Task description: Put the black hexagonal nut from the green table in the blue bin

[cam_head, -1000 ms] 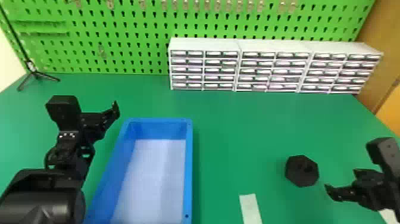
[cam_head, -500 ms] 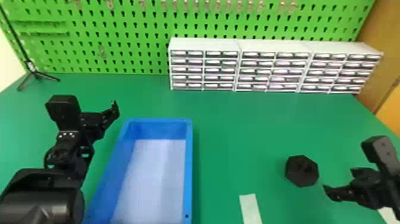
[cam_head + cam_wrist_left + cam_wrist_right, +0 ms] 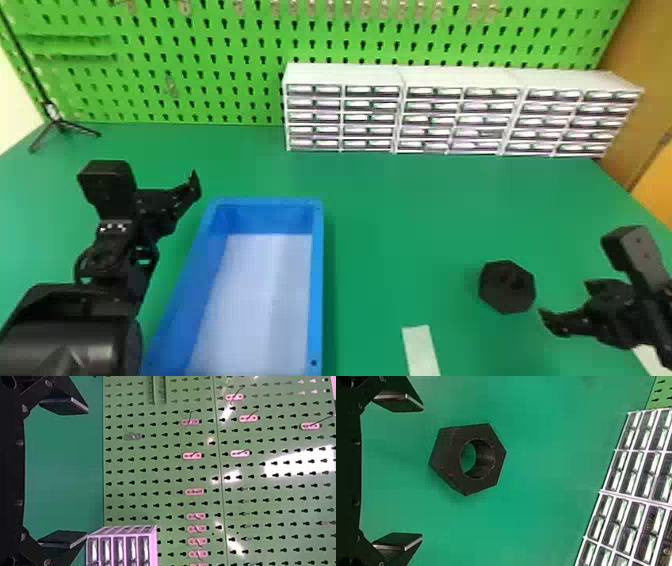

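Nearest us in the head view, at the bottom edge, a pale strip lies on the green table, between the bin and the right gripper. The blue bin runs up from that same edge, its long sides leading away from us and its floor whitish. Left of it we have the left arm, reaching in from the corner, with the left gripper up beside the bin's far left corner. In the left wrist view we find its two fingers spread wide apart, with nothing between them.

On our right, the right gripper comes in from the side edge, low over the table. Its fingers stand well apart too, and we see them aimed at the nut. The black nut sits on the table just beyond the fingertips, touching neither, well to the right of the bin. It lies with its round hole facing up.

Farther off, at the table's back, we see white drawers standing in a row, and a black tripod at the far left. Behind them rises the green pegboard, with small metal hooks along its upper part.
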Robot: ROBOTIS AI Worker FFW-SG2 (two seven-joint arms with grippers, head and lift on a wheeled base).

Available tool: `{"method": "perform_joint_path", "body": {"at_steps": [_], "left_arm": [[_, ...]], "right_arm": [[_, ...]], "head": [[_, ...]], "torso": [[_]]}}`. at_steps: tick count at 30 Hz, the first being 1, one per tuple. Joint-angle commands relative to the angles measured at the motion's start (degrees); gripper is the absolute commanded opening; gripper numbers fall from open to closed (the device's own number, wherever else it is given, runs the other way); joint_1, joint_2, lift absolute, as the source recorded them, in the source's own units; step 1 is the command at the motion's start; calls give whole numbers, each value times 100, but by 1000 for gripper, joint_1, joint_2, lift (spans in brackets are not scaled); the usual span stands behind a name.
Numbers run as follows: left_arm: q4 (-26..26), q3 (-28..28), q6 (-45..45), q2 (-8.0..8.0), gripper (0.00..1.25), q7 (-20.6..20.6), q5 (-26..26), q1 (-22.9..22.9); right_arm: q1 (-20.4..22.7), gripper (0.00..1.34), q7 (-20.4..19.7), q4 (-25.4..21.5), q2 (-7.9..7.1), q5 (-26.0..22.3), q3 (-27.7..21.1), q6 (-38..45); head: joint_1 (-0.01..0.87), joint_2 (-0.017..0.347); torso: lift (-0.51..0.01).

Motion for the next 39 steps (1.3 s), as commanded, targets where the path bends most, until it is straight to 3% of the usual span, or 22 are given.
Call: {"method": "perform_joint_path", "body": {"at_steps": [1, 13, 30, 39], "left_arm": [[0, -2, 1, 0, 1078, 0, 0, 0], [9, -20, 36, 0, 1078, 0, 0, -35], [9, -64, 36, 0, 1078, 0, 27, -44], [9, -81, 36, 0, 1078, 0, 35, -44]], "right_arm": [[-43, 1187, 0, 2, 0, 15, 50, 9], [-535, 1187, 255, 64, -70, 305, 489, 158], [-1045, 1183, 677, 231, 9, 621, 1061, 317], [-1449, 1184, 1002, 547, 35, 868, 1562, 343]], "head": [[683, 28], [683, 28], [683, 28], [683, 28]], "torso": [[-96], [-96], [-96], [-96]]}}
